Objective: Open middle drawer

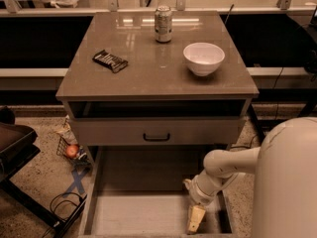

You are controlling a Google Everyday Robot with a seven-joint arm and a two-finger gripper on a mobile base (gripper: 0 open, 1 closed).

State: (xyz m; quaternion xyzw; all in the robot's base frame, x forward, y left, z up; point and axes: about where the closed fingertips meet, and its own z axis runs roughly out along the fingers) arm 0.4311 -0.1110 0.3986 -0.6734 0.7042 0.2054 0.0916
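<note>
Beneath the bench (pixel 148 76), middle drawer (pixel 133 214) stands pulled well out. Robot arm (pixel 225 165) reaches down into its right front corner; gripper (pixel 194 221) low there, open. Benchtop: white bowl (pixel 203 57), soda can (pixel 163 24), snack bar (pixel 110 60).

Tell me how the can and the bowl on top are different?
The can is tall, narrow and silvery; the bowl is low, wide and white. The can stands near the back; the bowl sits nearer the front right. Both rest upright on the cabinet top. The gripper is far below them, down in the pulled-out drawer.
</note>
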